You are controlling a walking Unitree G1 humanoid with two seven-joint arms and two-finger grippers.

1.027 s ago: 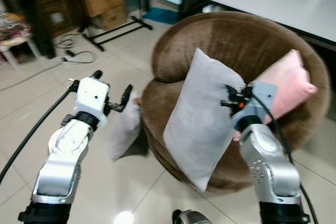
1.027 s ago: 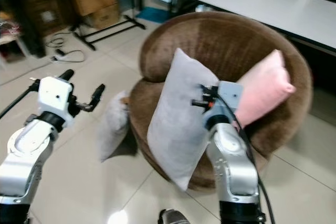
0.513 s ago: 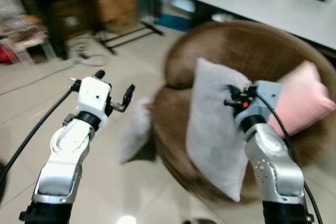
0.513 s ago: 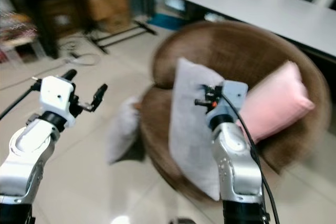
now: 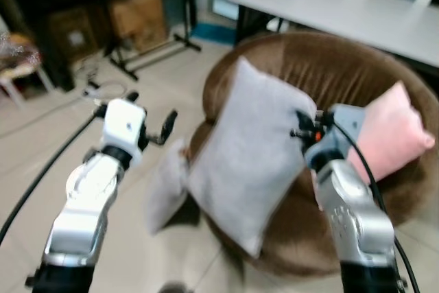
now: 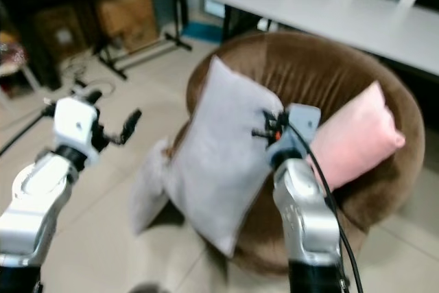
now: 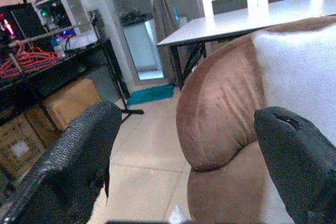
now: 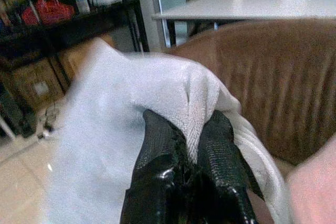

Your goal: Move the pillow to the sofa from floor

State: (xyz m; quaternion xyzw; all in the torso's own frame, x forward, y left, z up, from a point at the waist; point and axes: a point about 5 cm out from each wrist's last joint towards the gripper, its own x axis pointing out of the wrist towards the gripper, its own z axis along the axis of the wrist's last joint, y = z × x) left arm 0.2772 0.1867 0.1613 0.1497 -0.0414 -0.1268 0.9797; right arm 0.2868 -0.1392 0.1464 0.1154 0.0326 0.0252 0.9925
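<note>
Right wrist view: the right gripper (image 8: 190,145) is pinched on a corner of the grey pillow (image 5: 243,152), which hangs clear of the floor before the sofa (image 5: 343,66), not yet set down. Left gripper (image 5: 152,118) spread, empty. Since a second ago, the pillow has swung up and leftward.

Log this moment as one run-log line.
right gripper: shut on grey pillow, held above brown sofa | left gripper: open, idle | second grey pillow: on floor

Sofa (image 5: 322,66) seat: right side taken by pink pillow (image 5: 391,135), front blocked by hanging grey pillow (image 5: 247,162); second grey pillow (image 5: 164,190) crowds the floor beside.
</note>
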